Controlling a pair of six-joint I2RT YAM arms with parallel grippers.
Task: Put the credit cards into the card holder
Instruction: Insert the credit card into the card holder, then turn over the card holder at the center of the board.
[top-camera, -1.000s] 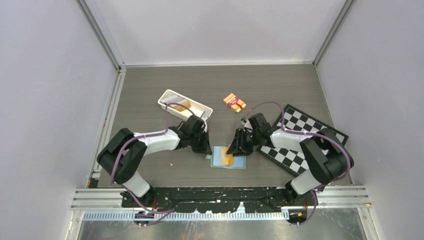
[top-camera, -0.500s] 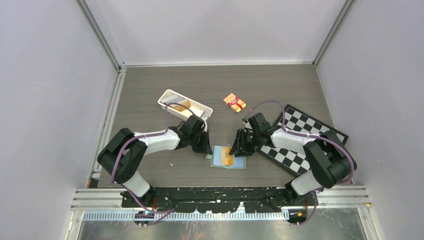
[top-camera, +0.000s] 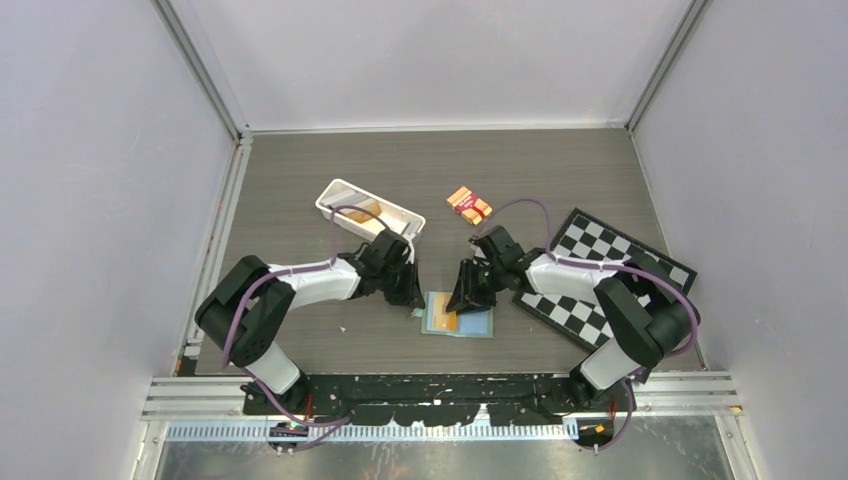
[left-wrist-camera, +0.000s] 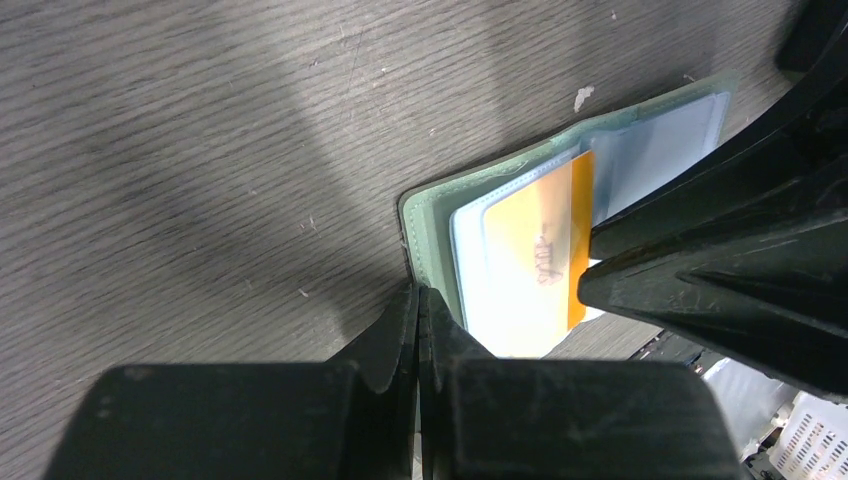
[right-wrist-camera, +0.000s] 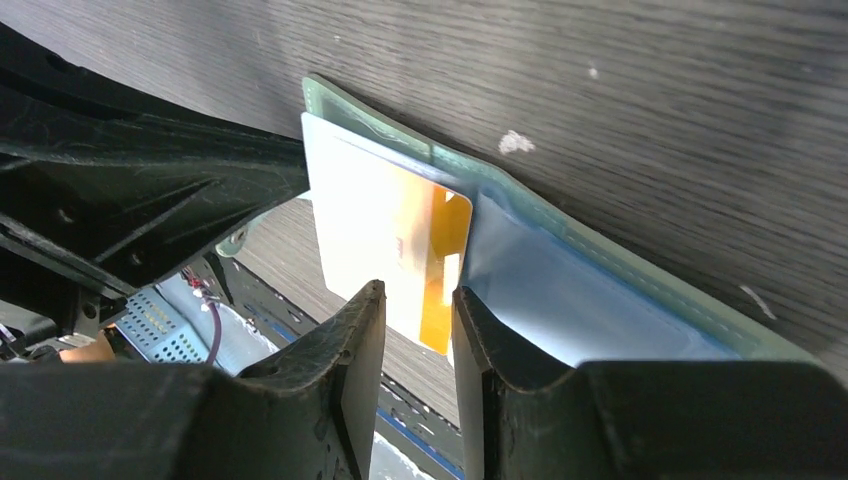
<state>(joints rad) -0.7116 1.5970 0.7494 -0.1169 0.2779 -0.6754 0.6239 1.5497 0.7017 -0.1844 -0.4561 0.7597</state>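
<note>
Gold-tan card (right-wrist-camera: 395, 230) sits half in sage-green folding wallet (right-wrist-camera: 600, 290) on grey counter (right-wrist-camera: 700, 100); L pincer (left-wrist-camera: 418, 295) closed, R pincer (right-wrist-camera: 418, 300) slightly parted above.

Both arms reach out from their bases and bend inward to meet at the card holder (top-camera: 478, 326). (a) The left arm (top-camera: 300, 284) has its elbow raised to the holder's left, and its forearm slopes down to the right. The left gripper (left-wrist-camera: 418, 296) is pressed together, fingers meeting along their length, tips at the holder's left edge. (b) The right arm (top-camera: 585, 278) comes in from the holder's right, forearm sloping down to the left. The right gripper (right-wrist-camera: 414, 300) points down at the holder's middle, fingers parted by a narrow gap.
</note>
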